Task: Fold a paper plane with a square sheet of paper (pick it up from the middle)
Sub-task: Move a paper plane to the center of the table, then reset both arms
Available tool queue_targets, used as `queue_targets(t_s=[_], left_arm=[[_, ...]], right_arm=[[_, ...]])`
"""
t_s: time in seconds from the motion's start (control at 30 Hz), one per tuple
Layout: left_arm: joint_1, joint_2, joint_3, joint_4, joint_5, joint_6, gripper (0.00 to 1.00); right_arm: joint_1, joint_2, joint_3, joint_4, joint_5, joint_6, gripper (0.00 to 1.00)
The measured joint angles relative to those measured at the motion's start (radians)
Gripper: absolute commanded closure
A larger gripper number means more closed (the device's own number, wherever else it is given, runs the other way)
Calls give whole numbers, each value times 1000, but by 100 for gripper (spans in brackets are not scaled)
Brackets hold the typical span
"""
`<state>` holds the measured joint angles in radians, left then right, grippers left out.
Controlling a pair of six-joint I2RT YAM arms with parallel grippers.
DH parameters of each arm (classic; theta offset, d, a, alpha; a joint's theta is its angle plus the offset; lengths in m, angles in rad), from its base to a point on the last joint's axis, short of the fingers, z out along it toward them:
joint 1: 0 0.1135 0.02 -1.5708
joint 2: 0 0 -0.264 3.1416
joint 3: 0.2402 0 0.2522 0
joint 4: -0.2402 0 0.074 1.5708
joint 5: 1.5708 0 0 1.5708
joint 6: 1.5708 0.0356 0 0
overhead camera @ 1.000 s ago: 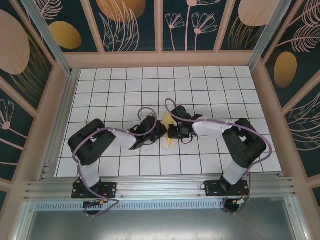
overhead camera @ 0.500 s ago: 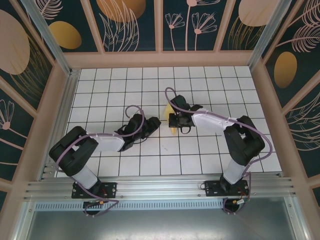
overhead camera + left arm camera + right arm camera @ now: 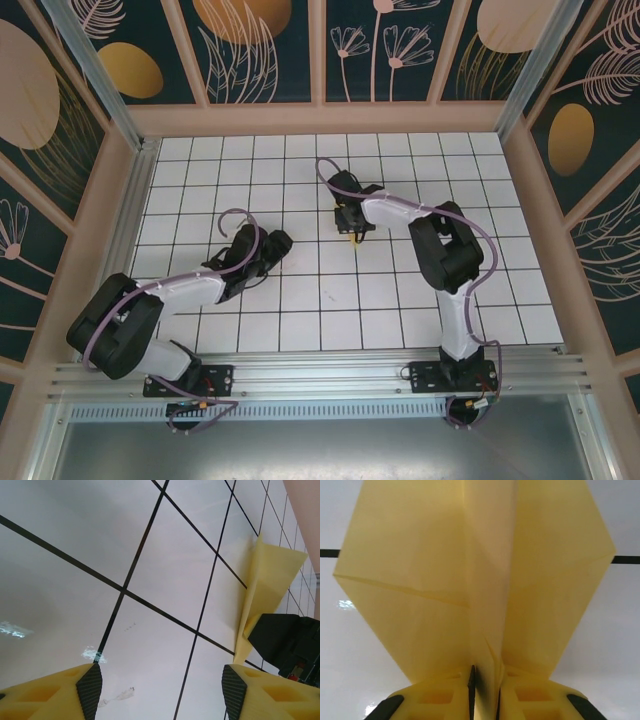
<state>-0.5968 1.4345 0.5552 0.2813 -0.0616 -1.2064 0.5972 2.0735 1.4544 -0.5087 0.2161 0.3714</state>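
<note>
The left gripper [image 3: 159, 687] hung low over the table [image 3: 200, 170], jaws apart with nothing between them, well apart from the paper. To its right, near the table's middle, the plane [image 3: 475, 580] looked fully folded: a pointed dart with a lengthwise crease and two wings spreading from a central keel. The right gripper [image 3: 485, 692] was clamped on that keel, the fold pinched tight between its fingers. Whether the plane touched the tiles could not be told. By the look of it, the folding itself was done. What seemed left was to set the plane down and release it, perhaps after pressing a crease.
</note>
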Motion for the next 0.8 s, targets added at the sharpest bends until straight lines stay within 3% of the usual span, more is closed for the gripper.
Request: queue_targets(t_s=[0.17, 0.37, 0.5, 0.63, 0.8], left_arm=[[5, -12, 0, -36, -10, 19, 32], [32, -62, 27, -157, -77, 77, 27], [71, -141, 72, -251, -153, 133, 19], [134, -278, 83, -334, -286, 214, 9], [195, -475, 53, -372, -521, 347, 2]], right_arm=[[0, 2, 34, -30, 5, 0, 71], [-1, -45, 73, -70, 42, 3, 43], [-14, -192, 65, -70, 77, 13, 25], [-87, -439, -44, 29, 139, 5, 2], [-298, -724, -323, 258, 217, -30, 1]])
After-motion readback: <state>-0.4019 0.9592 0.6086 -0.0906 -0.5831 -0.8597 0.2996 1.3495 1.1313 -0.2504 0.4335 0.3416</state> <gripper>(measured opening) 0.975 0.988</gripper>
